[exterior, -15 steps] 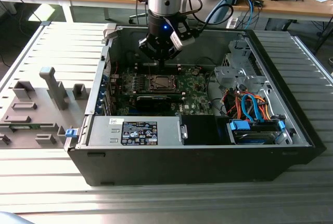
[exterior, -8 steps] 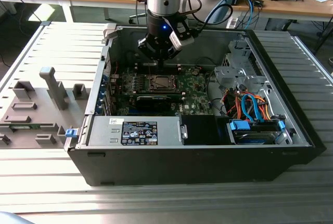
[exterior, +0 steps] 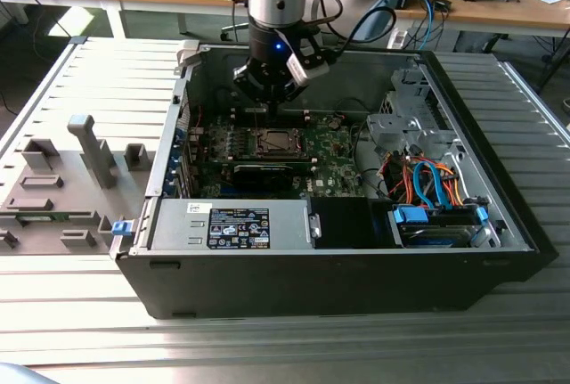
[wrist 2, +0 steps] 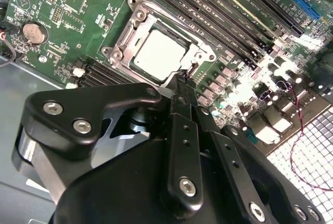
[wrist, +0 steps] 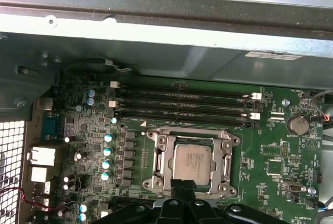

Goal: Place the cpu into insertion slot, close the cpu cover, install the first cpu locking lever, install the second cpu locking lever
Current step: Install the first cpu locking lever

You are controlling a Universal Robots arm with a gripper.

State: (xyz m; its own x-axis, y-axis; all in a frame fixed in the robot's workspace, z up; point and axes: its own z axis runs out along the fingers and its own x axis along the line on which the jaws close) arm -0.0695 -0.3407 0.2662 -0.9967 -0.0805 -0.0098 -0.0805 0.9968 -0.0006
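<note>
Hovering just above the green board, the gripper (wrist 2: pixel 179 81) hangs at the edge of the insertion slot (wrist: pixel 192 164), fingers drawn together on nothing. The cpu (wrist 2: pixel 158 53) sits seated in that slot, its cover (wrist: pixel 225 169) lying flat around it.

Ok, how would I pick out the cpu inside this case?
Find the green motherboard in the open computer case. Below its four long black memory slots sits a silvery square frame, the cpu cover. The cpu is the flat, dull grey metal square in its window, the only plain plate there.
</note>
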